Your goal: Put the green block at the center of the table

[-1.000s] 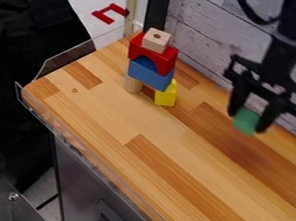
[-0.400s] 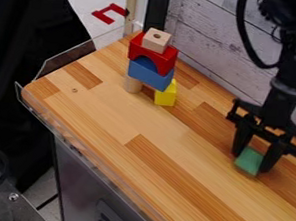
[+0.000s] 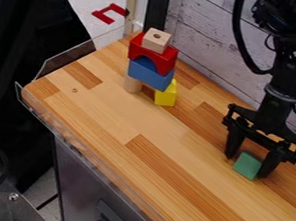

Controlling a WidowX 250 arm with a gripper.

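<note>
The black gripper [image 3: 250, 164] is low over the right part of the wooden table [image 3: 136, 116], its fingers spread open on either side of the green block [image 3: 247, 165]. The block appears to rest on the tabletop, tilted in view, with a narrow gap between it and the left finger. Its right edge lies close to the other finger, and the contact there is hard to tell.
At the table's back left, a blue rectangular block [image 3: 149, 73], a red arch [image 3: 153, 55] and a wooden cube [image 3: 157, 40] are stacked over a wooden cylinder [image 3: 133, 84] and a yellow block [image 3: 166, 94]. A whitewashed plank wall [image 3: 206, 38] borders the back.
Since the earliest frame, the gripper and green block have come down toward the tabletop. Most recently, the fingers have spread apart and the gripper has shifted slightly left.
</note>
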